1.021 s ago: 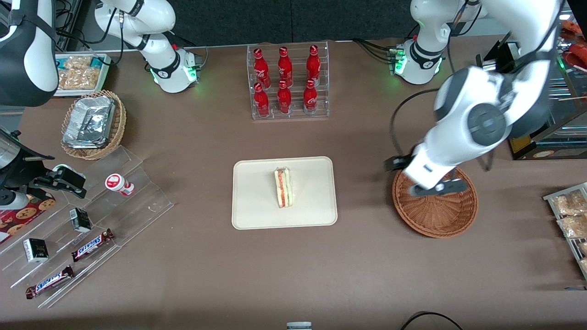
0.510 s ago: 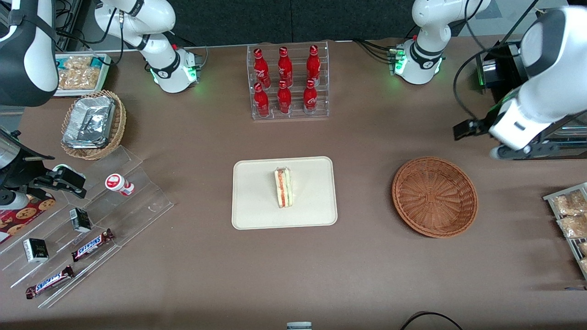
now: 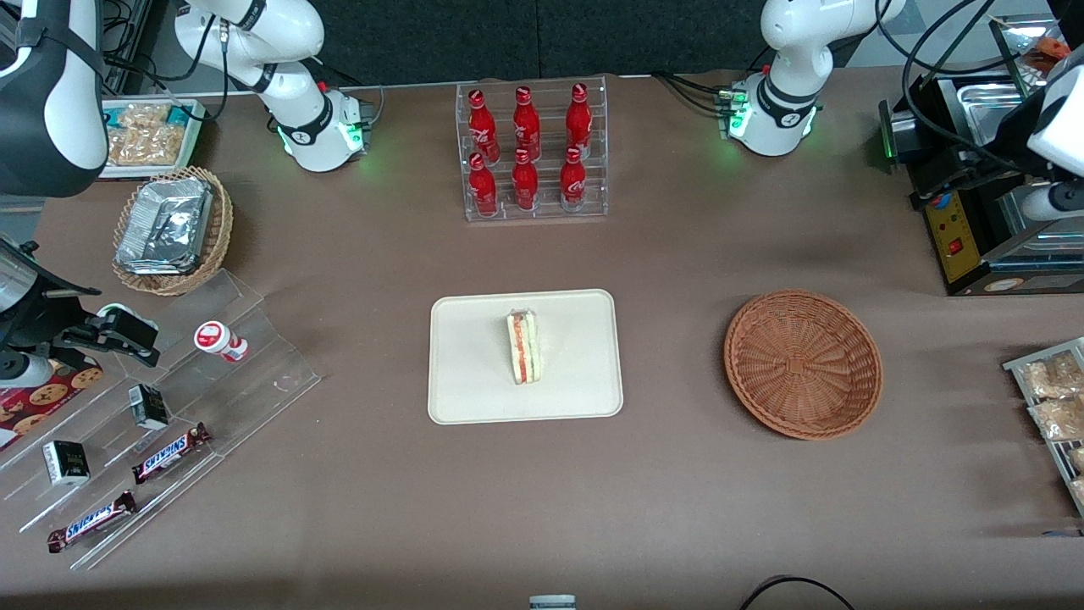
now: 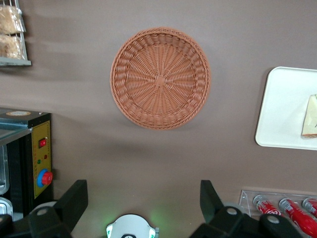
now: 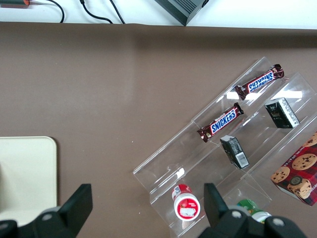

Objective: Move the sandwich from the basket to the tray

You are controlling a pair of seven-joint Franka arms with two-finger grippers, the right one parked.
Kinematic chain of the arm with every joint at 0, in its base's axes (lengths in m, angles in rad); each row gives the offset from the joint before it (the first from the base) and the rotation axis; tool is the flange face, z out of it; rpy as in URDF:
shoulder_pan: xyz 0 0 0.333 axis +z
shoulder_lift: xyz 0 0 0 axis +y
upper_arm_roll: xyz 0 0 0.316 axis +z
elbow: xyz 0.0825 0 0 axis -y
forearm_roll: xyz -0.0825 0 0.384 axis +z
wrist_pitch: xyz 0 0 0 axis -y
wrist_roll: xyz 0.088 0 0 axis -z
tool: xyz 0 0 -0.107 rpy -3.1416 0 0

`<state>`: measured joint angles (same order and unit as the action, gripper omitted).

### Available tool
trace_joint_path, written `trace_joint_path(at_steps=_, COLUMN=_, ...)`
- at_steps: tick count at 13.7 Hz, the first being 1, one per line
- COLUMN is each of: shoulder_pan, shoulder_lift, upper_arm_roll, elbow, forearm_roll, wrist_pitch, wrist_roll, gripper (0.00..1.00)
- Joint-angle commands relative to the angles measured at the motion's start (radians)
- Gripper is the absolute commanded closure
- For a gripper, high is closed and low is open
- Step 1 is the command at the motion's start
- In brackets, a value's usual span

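Brown tabletop: carrying the tray near the middle, the basket toward the working arm's end, and a clear rack of red bottles farther from the front camera than the tray.

Sandwich: the sandwich is lying on the tray on its side, its red and green filling edge showing, with nothing touching it.

Basket: sitting with only bare wicker showing inside, and no longer covered by the arm, which was hanging right over it a second ago.

Arm: pulling away fast; half a second ago it was already clear of the basket, and now it is nearly out of the front view, up beside the black machine.

Gripper: the gripper is hovering high above the table beside the basket, its two fingers spread wide and holding nothing.

Meaning: I'm judging the transfer as finished, and the arm seems to be retreating to rest.
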<state>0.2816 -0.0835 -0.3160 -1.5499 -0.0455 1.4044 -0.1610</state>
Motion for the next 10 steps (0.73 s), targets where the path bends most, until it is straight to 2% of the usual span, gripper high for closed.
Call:
trace_joint_path(at_steps=1, shoulder_pan=0.002, shoulder_lift=0.022, upper_arm_roll=-0.014, elbow=0.040, forearm_roll=-0.002, wrist_pitch=-0.022, wrist_roll=0.000, gripper=0.00)
trace_joint_path(at_steps=5, shoulder_pan=-0.016, shoulder_lift=0.041, upper_arm_roll=-0.011, elbow=0.040, forearm_roll=-0.001, wrist_pitch=-0.022, wrist_roll=0.002, gripper=0.00)
trace_joint_path(at_steps=8, shoulder_pan=-0.170, shoulder_lift=0.044, upper_arm_roll=0.078, elbow=0.042, forearm_roll=0.056, wrist_pitch=-0.021, wrist_roll=-0.006, gripper=0.00)
trace_joint_path(at_steps=10, shoulder_pan=-0.217, shoulder_lift=0.045, upper_arm_roll=0.127, elbow=0.042, forearm_roll=0.058, wrist_pitch=-0.021, wrist_roll=-0.008, gripper=0.00)
